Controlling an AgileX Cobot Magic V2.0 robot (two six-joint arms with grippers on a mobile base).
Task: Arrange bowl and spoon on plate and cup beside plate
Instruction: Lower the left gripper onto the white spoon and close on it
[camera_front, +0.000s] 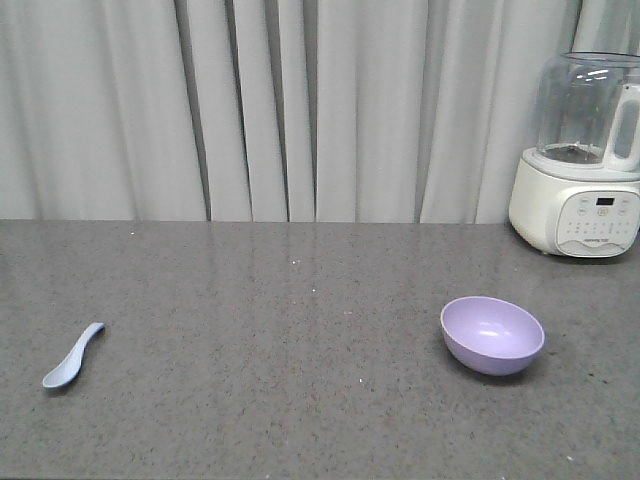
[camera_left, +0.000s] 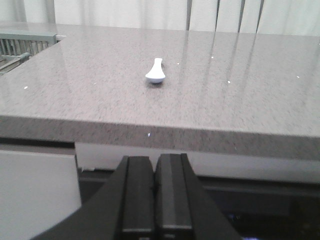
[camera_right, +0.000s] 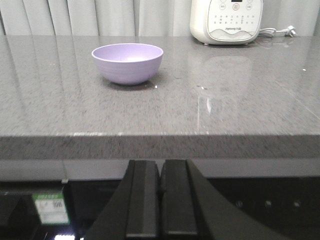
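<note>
Spoon (camera_front: 72, 357) on the counter (camera_front: 300, 290), close to the left edge and toward the near edge. Lying flat, scoop end toward the near edge, handle angled back and to the right. Same spoon (camera_left: 156, 70) in left wrist view: straight ahead, scoop end nearest the camera, well back from the near edge.

Bowl (camera_front: 492, 335) upright on the right part of the counter, about mid-depth, well apart from the spoon. Nothing inside, glossy highlight on the inner wall. In right wrist view, bowl (camera_right: 127, 62) slightly left of centre, back from the near edge.

Left gripper (camera_left: 154, 165) a little higher than the counter top, short of the near edge. Fingers (camera_left: 137, 190) pressed together, gripping nothing.

Right gripper (camera_right: 160, 167) same story: short of the near edge, fingers (camera_right: 142, 190) closed against each other, holding nothing. Neither gripper touching anything on the counter.

Back right corner: white appliance with clear jug (camera_front: 580, 160), button panel facing forward, just in front of the curtain (camera_front: 300, 100). Appliance base (camera_right: 226, 20) also in right wrist view, its cord and plug (camera_right: 287, 31) lying on the counter to its right.

Grey slatted object (camera_left: 20, 45) just past the left edge, can't tell what.
</note>
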